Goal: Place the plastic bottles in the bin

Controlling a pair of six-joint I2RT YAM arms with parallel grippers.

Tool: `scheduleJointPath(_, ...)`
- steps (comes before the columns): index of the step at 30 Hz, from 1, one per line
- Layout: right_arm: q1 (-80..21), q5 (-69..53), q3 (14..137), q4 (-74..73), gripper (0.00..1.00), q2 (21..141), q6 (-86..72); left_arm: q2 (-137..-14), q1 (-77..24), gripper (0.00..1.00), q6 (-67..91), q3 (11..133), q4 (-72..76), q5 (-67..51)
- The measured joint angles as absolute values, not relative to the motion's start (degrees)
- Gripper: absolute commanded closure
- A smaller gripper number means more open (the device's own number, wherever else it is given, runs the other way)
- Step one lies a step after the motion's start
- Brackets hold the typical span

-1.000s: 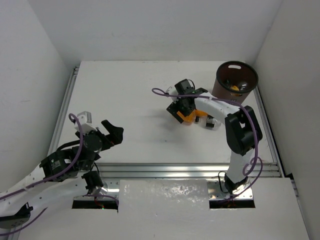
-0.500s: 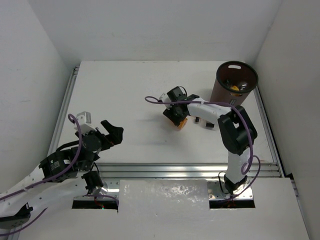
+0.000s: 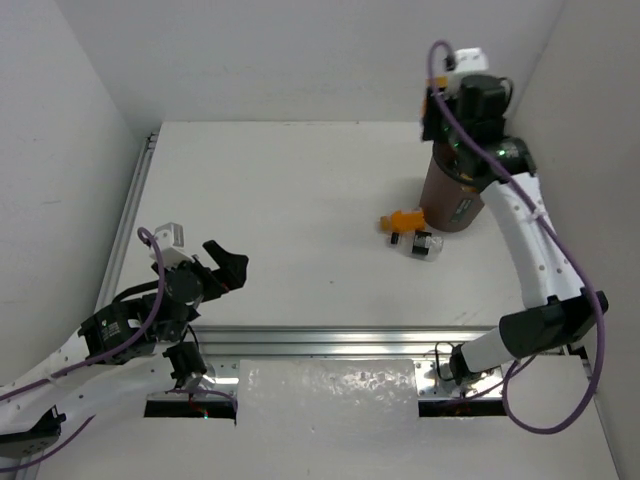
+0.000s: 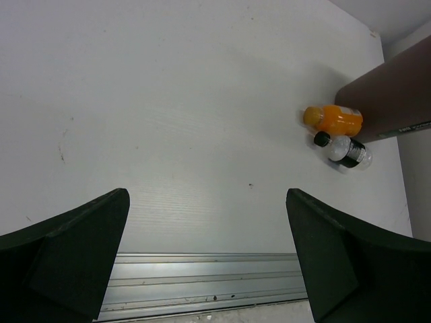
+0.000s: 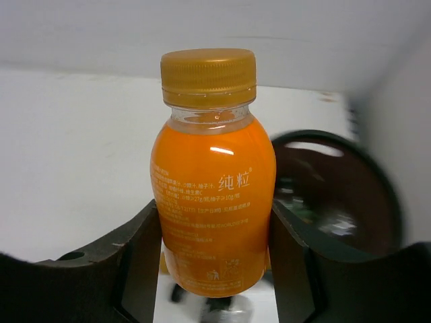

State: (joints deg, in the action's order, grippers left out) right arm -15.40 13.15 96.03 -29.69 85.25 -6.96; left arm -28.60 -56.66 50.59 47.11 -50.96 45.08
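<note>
My right gripper (image 5: 214, 259) is shut on an upright orange bottle (image 5: 212, 188) with a gold cap. It hangs high, just left of the open mouth of the dark brown bin (image 5: 340, 202). From above, the right gripper (image 3: 452, 125) hovers over the bin (image 3: 450, 200), hiding most of its rim. Another orange bottle (image 3: 405, 220) lies on the table at the bin's foot, with a clear bottle (image 3: 424, 245) beside it. The left wrist view shows the same orange bottle (image 4: 333, 119), clear bottle (image 4: 347, 151) and bin (image 4: 397, 94). My left gripper (image 4: 206, 202) is open and holds nothing.
The left gripper (image 3: 225, 265) is held up near the front left of the white table. An aluminium rail (image 3: 380, 340) runs along the front edge. White walls close in on the left, back and right, and the bin stands close to the right wall.
The right gripper closed on an orange bottle lying on the table, lifted it and swung up and right to above the bin. The left arm has not moved.
</note>
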Motion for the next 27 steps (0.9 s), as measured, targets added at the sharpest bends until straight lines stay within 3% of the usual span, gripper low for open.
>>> scheduleJointPath(3,-7.8,18.7,101.1,-32.0,0.64,87.2,-8.7,-28.8,-56.7,0.00,50.0,46.9,-50.4,44.5)
scheduleJointPath(5,-4.7,21.1,103.0,-34.2,0.52,89.7,-9.3,-29.4,-56.7,0.00,49.7,46.9,-50.1,44.2)
scheduleJointPath(6,-3.7,21.9,104.0,-35.8,0.43,91.4,-9.6,-29.9,-56.7,0.01,49.5,46.9,-50.0,44.0)
scheduleJointPath(7,-3.0,22.6,104.8,-36.9,0.13,93.1,-10.2,-30.7,-56.7,0.00,49.4,46.9,-49.8,43.8)
scheduleJointPath(8,-2.4,23.4,105.3,-38.2,0.02,95.3,-10.8,-31.3,-56.7,0.00,49.3,46.9,-49.8,43.6)
scheduleJointPath(12,-2.0,23.5,104.7,-43.0,0.01,99.9,-12.4,-33.1,-56.7,0.00,48.5,46.8,-49.1,43.1)
scheduleJointPath(16,-3.1,20.8,104.2,-47.4,0.01,96.8,-14.8,-37.7,-56.7,0.01,49.5,46.9,-49.1,43.8)
scheduleJointPath(20,-6.6,16.4,93.2,-46.6,0.01,79.9,-18.2,-52.1,-56.7,0.02,51.1,50.5,-46.7,40.5)
scheduleJointPath(27,-7.5,8.8,73.7,-44.5,0.01,52.5,-23.4,-74.6,-57.0,0.05,57.1,58.1,-29.4,28.6)
